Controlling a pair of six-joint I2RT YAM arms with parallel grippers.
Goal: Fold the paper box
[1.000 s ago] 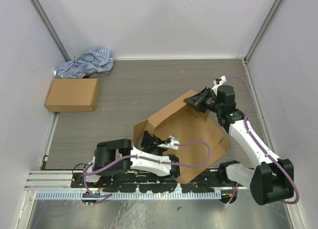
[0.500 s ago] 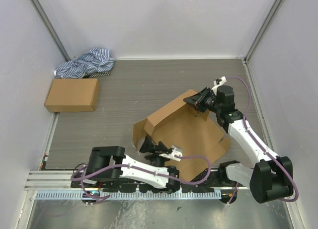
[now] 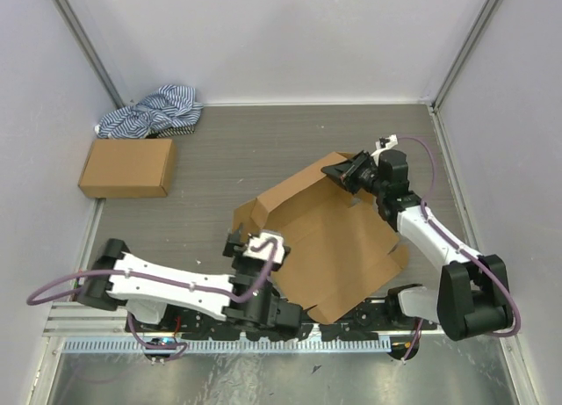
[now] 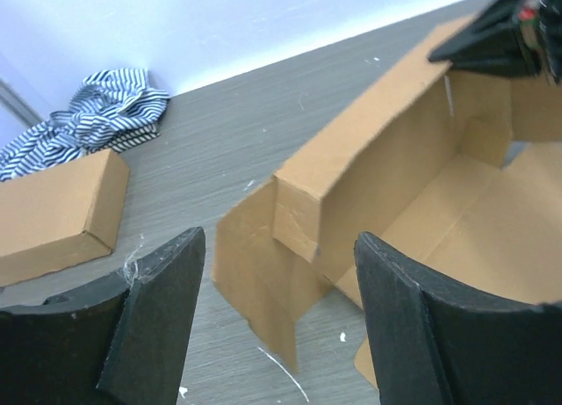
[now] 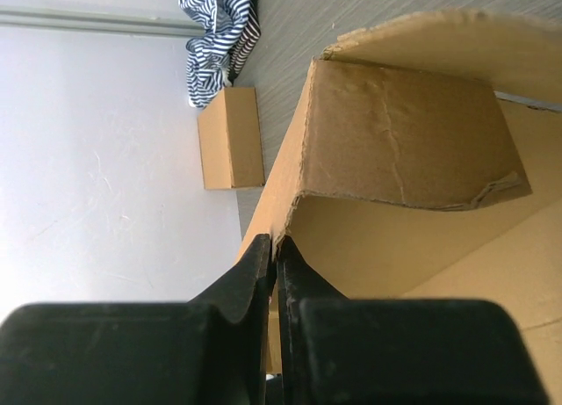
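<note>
The paper box (image 3: 327, 236) lies open at the table's middle right, its back wall raised and its left side flap standing. My right gripper (image 3: 339, 171) is shut on the top edge of the back wall at its far corner; in the right wrist view the gripper (image 5: 276, 247) pinches the cardboard edge of the box (image 5: 404, 141). My left gripper (image 3: 242, 243) is open just outside the box's near-left corner. In the left wrist view the gripper (image 4: 281, 335) is wide open, with the box's side flap (image 4: 259, 278) standing ahead between the fingers (image 4: 154, 321), apart from them.
A sealed brown carton (image 3: 128, 168) lies at the far left with a blue-and-white striped cloth (image 3: 154, 112) behind it. Both show in the left wrist view: carton (image 4: 54, 213), cloth (image 4: 88, 115). White walls enclose the table, with a metal rail (image 3: 219, 335) along the near edge.
My left arm has swung out to the left and its gripper has risen and opened wider near the near-left flap. My right gripper has barely moved, still holding the back wall.
</note>
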